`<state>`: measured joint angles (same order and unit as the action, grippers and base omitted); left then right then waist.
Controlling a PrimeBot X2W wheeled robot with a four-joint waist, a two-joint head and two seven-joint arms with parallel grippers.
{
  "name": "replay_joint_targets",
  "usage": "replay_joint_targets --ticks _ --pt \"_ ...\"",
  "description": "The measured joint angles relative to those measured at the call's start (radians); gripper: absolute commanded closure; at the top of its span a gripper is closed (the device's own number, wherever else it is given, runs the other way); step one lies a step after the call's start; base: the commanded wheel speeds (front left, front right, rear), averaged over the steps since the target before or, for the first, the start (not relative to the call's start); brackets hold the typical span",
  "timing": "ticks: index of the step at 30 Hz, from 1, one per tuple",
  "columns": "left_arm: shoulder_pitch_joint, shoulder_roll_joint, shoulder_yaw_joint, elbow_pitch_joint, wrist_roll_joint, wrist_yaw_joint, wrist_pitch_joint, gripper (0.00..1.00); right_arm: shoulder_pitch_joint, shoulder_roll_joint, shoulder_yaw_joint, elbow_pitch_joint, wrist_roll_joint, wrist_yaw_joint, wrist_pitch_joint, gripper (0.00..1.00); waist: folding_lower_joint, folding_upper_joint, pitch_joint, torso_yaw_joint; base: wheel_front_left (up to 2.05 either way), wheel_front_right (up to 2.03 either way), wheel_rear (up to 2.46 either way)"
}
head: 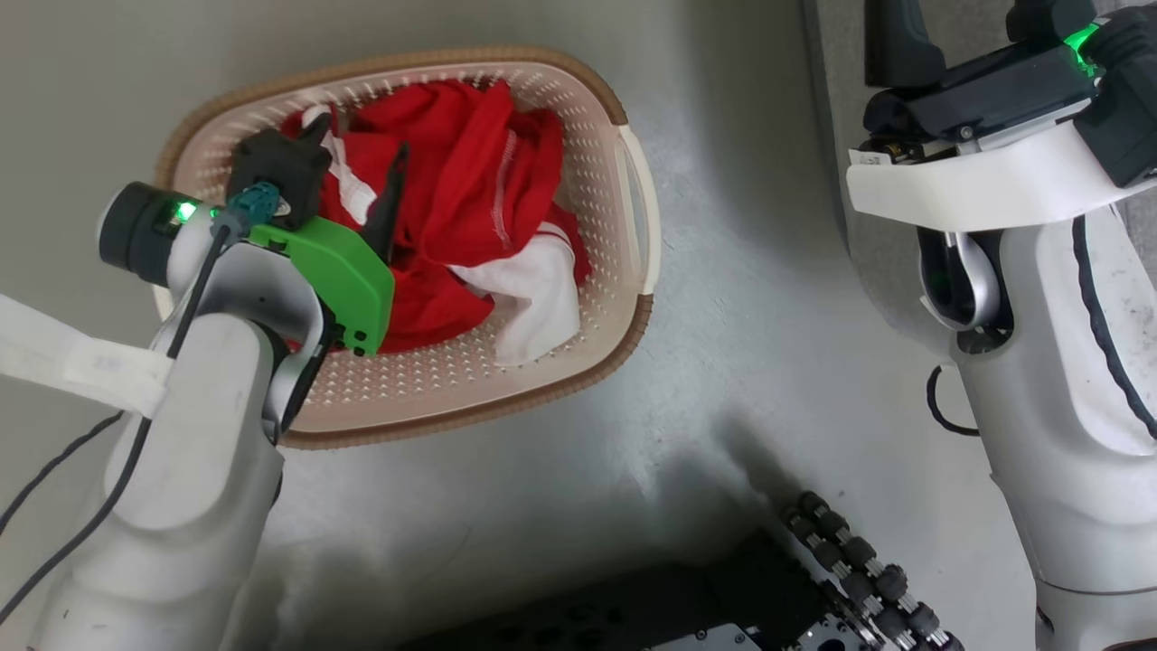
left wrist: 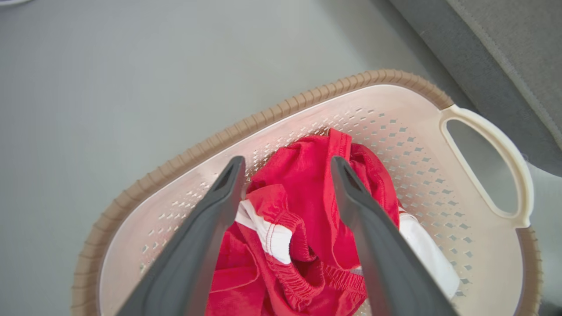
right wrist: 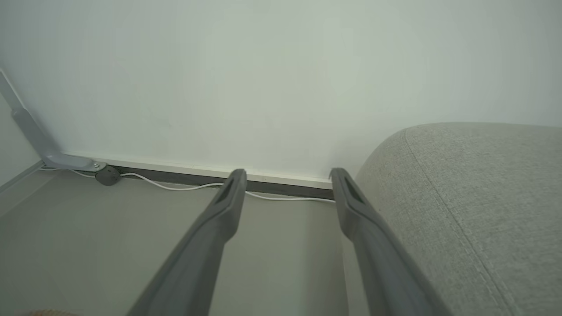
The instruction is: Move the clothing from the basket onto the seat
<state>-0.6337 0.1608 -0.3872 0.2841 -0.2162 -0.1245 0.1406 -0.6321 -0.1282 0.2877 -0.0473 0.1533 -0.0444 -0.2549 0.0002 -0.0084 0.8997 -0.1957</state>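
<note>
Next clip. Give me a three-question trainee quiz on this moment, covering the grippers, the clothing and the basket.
1. True or false: the left gripper is shut on the clothing.
2. Name the grey thing right beside the right gripper in its wrist view.
3. The clothing lies: A. heaped in the basket; B. draped over the right gripper; C. lifted clear by the left gripper.
Key: 1 false, its jaws stand open over the heap; 2 the seat; 3 A.
</note>
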Motion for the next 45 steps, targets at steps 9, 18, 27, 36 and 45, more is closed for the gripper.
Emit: replay_joint_targets --ticks 9,18,27,36,45 --pt "-0.013 0.011 0.003 0.047 -0.008 0.000 0.027 0.00 -0.006 0.010 -0.016 0.021 -0.020 0.001 0.000 0.00 -0.0001 0.0000 0.072 -0.039 0.00 0.00 0.00" --pt "-0.033 0.013 0.011 0.095 -0.009 0.000 0.044 0.00 -0.017 0.013 -0.040 0.027 -0.024 0.009 0.000 0.00 -0.0001 0.0000 0.088 -0.045 0.00 0.00 0.00" --pt "-0.059 0.003 0.004 0.168 -0.009 0.000 0.062 0.00 -0.014 0.024 -0.041 0.044 -0.024 0.030 0.000 0.00 -0.0002 0.0000 0.095 -0.045 0.00 0.00 0.00" --pt "-0.065 0.000 -0.024 0.248 0.001 0.000 0.069 1.00 -0.013 0.037 -0.051 0.057 -0.024 0.040 0.000 0.00 -0.0001 0.0000 0.093 -0.069 0.00 0.00 0.00" --pt "-0.070 -0.055 -0.009 0.269 -0.047 0.000 -0.059 1.00 0.039 0.038 -0.119 0.091 -0.025 0.035 0.000 0.00 -0.0002 0.0000 0.033 -0.066 0.00 0.00 0.00"
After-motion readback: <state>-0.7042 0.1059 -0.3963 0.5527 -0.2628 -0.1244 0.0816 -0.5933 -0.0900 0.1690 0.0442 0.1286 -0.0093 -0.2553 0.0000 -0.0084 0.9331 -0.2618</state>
